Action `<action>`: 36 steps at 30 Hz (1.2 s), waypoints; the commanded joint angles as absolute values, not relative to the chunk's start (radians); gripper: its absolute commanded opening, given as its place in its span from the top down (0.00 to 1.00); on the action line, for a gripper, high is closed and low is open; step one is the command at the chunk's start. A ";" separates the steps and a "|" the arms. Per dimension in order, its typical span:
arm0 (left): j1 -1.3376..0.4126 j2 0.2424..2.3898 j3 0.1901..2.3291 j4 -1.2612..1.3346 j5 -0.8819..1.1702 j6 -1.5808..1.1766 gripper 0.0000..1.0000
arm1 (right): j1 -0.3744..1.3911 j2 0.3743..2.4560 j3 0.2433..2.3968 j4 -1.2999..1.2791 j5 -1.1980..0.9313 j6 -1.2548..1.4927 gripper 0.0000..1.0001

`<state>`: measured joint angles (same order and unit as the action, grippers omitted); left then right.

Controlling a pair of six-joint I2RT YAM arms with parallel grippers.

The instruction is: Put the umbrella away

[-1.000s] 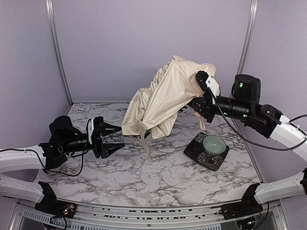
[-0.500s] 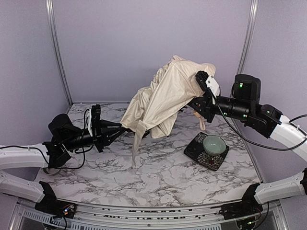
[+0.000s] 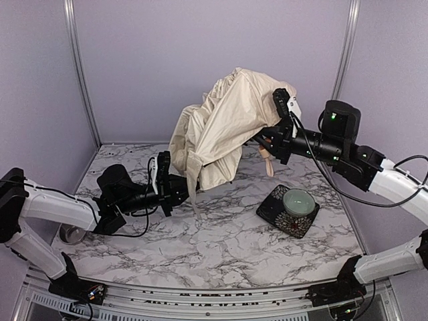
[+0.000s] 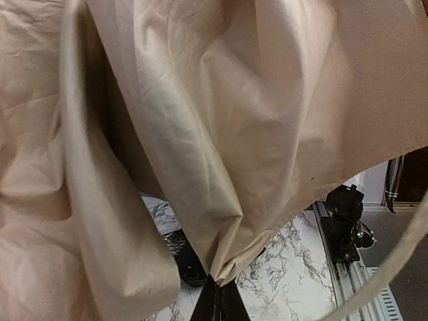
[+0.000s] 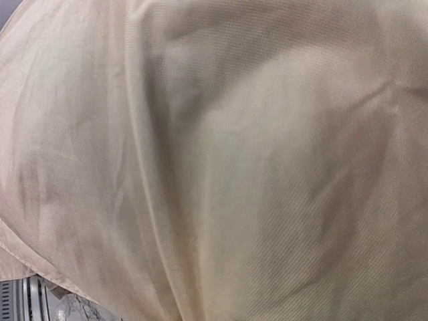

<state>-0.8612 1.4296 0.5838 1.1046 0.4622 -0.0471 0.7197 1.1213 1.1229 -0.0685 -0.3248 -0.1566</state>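
The umbrella point(image 3: 224, 124) hangs half collapsed above the back of the marble table, its cream fabric bunched and drooping to the left. My right gripper point(image 3: 275, 137) holds it up at the shaft end, fingertips buried under the cloth, and a tan handle point(image 3: 267, 160) dangles just below. My left gripper point(image 3: 185, 190) reaches in low from the left and is shut on the lower hem. In the left wrist view the black fingers point(image 4: 227, 307) pinch a fold of the umbrella's fabric point(image 4: 200, 134). The right wrist view shows mostly the umbrella's cloth point(image 5: 221, 160).
A black patterned dish point(image 3: 274, 215) carrying a pale green bowl point(image 3: 299, 200) sits right of centre, below the right arm. A small grey round object point(image 3: 67, 234) lies by the left arm's elbow. Lilac walls close the back and sides.
My left gripper moved right to the hanging hem and shut on it. The right arm lifted the umbrella slightly up and to the left.
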 commanded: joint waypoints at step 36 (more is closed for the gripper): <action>-0.941 1.536 0.369 1.143 0.125 0.253 0.40 | 0.683 1.104 1.274 -0.084 -0.342 -0.237 1.00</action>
<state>-1.0214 1.5253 0.3908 1.1450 0.1745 0.3172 0.6952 1.1553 1.1904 -0.0448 -0.3313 -0.1585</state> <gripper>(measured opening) 0.602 0.198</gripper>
